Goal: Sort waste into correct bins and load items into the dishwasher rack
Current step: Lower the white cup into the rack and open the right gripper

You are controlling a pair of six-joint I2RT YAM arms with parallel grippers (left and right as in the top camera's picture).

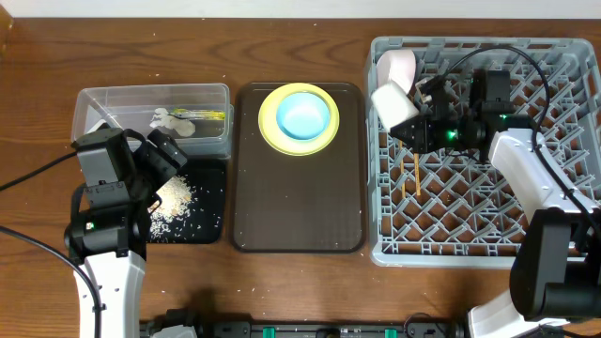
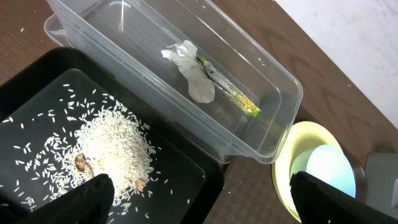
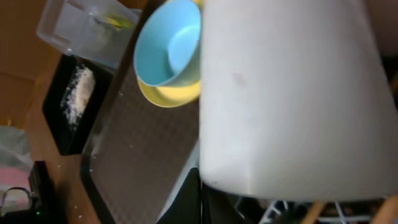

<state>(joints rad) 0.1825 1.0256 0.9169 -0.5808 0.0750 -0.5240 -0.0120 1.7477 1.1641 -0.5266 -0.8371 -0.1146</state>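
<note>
**Roughly halfway: waste binned, tableware partly racked**

Over the upper left corner of the large square grey plastic dishwasher rack (image 1: 470, 221), on the right of the overhead view: a smooth matt white vessel (image 1: 394, 101), tapering, gripped by the closed right fingers (image 1: 420, 130). Fills most of the right wrist view. Hard to tell whether touching the pegs yet.

Just above it in frame, leaning among the pegs: a rounded pale pinkish-cream vessel (image 1: 399, 64). Impossible to say from here which is bowl and which cup.

Below both, lying in the grid: a pair of thin wooden chopsticks (image 1: 409, 176).

Not yet racked: the glossy light blue bowl (image 1: 305, 115), nested in the round yellow plate (image 1: 268, 120) at the top of the dark brown textured serving tray (image 1: 299, 202), centre frame.

Judged done on the waste side. In the clear rectangular plastic tub (image 1: 94, 99), upper left: a crumpled white tissue (image 2: 193, 78) touching a thin green-and-orange snack wrapper (image 2: 233, 93), shiny like foil. In the shallow black rectangular tray (image 1: 211, 178) just below the tub: a heap of loose white rice grains (image 2: 115, 149), with strays scattered around and a few brownish bits mixed in.

Above that tray: left fingers (image 2: 87, 198) spread wide, holding nothing.

Under everything, a brown wood-grain counter (image 1: 38, 122).
</note>
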